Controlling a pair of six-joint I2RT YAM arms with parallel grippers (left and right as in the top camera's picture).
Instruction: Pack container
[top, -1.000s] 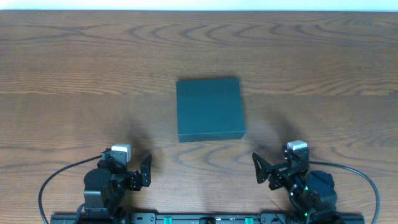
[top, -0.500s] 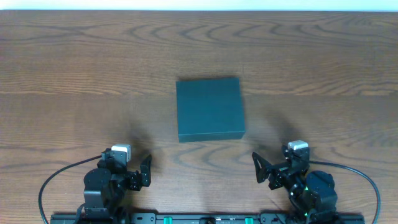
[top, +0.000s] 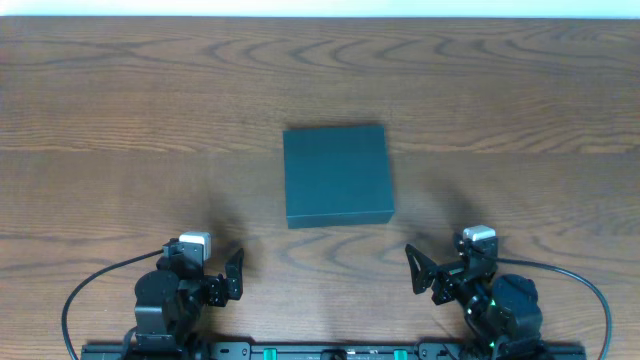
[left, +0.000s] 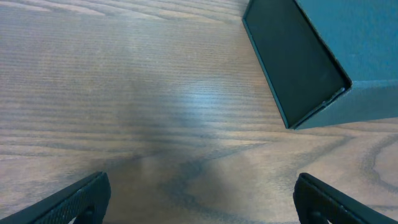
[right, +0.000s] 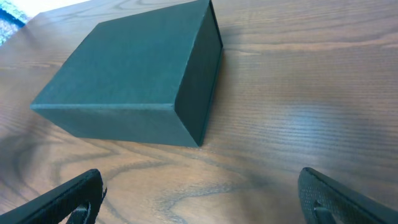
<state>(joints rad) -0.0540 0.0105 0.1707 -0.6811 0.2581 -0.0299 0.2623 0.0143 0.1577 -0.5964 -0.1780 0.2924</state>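
Black arms (top: 165, 300), white caps (top: 479, 236), looped cables (top: 75, 295)

Overhead looks down; 2 low wrist views share container (top: 337, 175).

A brown, wood-grain laminate desk (top: 120, 120) fills almost the whole overhead view, its grain running side to side in long wavy bands with darker oval swirls. A narrow white strip (top: 320, 7) lies along its far edge. In the right wrist view a blurred pale blue-white patch (right: 7, 14) shows beyond the desk's corner; it is too blurred to identify.
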